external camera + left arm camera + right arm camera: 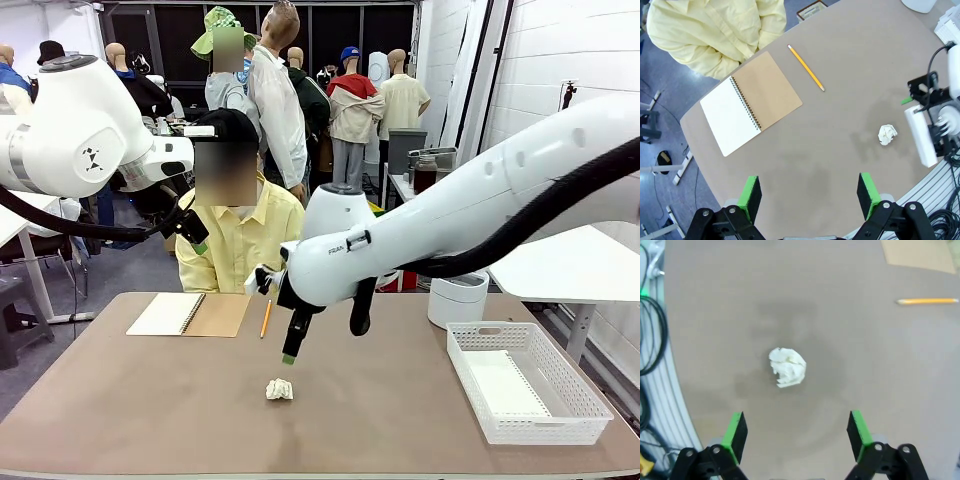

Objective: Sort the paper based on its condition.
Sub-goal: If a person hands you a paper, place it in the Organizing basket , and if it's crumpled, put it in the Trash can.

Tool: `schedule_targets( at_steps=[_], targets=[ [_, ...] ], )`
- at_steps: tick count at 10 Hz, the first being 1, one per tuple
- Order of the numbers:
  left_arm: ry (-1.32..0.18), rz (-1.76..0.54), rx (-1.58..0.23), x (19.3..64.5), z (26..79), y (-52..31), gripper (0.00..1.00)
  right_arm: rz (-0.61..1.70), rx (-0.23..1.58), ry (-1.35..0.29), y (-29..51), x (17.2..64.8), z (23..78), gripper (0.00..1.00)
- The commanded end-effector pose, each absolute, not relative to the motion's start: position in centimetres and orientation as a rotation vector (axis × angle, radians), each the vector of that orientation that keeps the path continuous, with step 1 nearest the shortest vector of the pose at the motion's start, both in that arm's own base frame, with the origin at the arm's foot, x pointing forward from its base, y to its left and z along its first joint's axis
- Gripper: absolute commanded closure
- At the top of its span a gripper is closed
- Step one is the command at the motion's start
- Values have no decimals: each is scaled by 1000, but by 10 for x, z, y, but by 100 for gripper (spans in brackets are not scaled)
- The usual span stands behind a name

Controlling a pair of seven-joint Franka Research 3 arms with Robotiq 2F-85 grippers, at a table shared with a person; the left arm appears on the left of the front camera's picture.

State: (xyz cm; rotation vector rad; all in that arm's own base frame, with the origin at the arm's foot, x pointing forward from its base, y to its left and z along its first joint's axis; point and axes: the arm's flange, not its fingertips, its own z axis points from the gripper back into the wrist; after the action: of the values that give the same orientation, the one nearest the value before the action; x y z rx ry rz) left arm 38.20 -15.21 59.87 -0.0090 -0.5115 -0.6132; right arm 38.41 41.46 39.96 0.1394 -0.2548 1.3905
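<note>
A crumpled ball of white paper point(280, 388) point(887, 134) point(787, 367) lies on the brown table, near the middle and toward the front. My right gripper point(325, 340) point(797, 435) hangs open just above it, pointing down, its green pads apart and nothing between them. My left gripper point(195, 235) point(810, 197) is held high over the table's left side, also open and empty, looking down at the table. What looks like a flat white sheet point(505, 385) lies in the white basket.
A white mesh basket point(590, 400) stands at the right front, with a white round bin point(458, 300) behind it. An open spiral notebook point(190, 314) point(752, 102) and a yellow pencil point(266, 318) point(806, 68) point(926, 301) lie at the far side, before a seated person in a yellow shirt point(240, 235).
</note>
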Motion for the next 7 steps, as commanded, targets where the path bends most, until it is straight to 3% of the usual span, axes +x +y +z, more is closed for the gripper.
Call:
schedule_targets(
  at_steps=[1, 7],
  targets=[
    [-514, -615, -11, 383, 600, -150, 0, 1449, 196, -192, 418, 392, 393, 0],
    [-514, -615, -11, 383, 600, -150, 0, 1433, 169, -202, 423, 386, 382, 0]
  ],
)
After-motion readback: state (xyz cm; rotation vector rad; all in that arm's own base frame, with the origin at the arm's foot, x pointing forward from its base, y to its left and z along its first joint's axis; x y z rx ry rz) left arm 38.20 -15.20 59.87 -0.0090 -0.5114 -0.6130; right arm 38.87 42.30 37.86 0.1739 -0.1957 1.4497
